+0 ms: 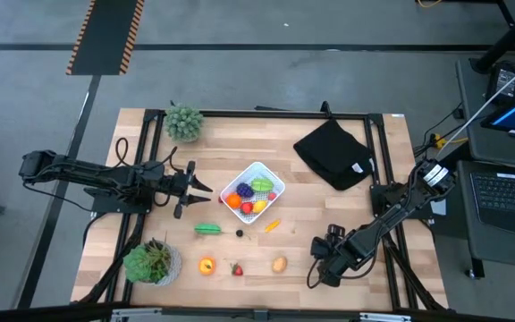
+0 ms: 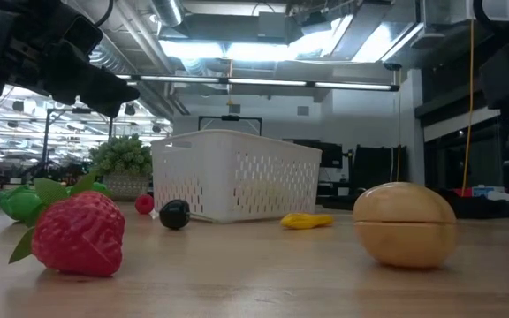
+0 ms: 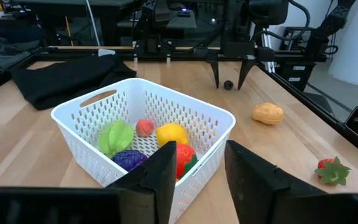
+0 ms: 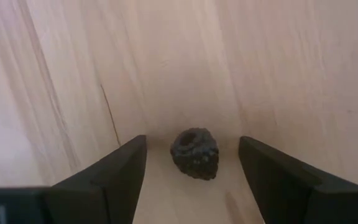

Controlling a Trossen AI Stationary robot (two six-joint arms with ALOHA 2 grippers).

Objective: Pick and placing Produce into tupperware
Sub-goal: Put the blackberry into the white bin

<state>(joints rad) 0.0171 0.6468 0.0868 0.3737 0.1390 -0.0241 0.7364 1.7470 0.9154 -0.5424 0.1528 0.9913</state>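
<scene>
Jaws spread wide on the right gripper (image 4: 191,171), its 2 dark fingers (image 4: 114,174) flanking a small dark knobbly berry (image 4: 194,153) on the bare wood without touching it. Seen from overhead, that gripper (image 1: 322,265) sits low over the table (image 1: 329,206) at roughly 5 o'clock from the white tupperware (image 1: 275,179), with its arm running back toward the table's right edge.

The left gripper (image 1: 202,189) also stands open and holds nothing, its fingers (image 3: 166,168) parted just short of the tupperware (image 3: 79,124) wall, at 9 o'clock from the container.

Inside the tupperware lie a green leafy piece (image 3: 117,135), a purple piece (image 3: 128,159), a yellow piece (image 3: 171,133), a small pinkish-red piece (image 3: 144,127) and a red piece (image 3: 185,155).

Loose produce remains on the table: a green vegetable (image 1: 207,229) at 7 o'clock from the container, a small dark ball (image 1: 239,233) and a yellow sliver (image 1: 272,225) at 6 o'clock, then farther out an orange-yellow fruit (image 1: 206,265), a strawberry (image 1: 237,268) and a tan piece (image 1: 279,264).

A black cloth (image 1: 333,154) lies at 2 o'clock from the container, and 2 potted plants (image 1: 184,122) (image 1: 152,262) stand at the table's left side.
</scene>
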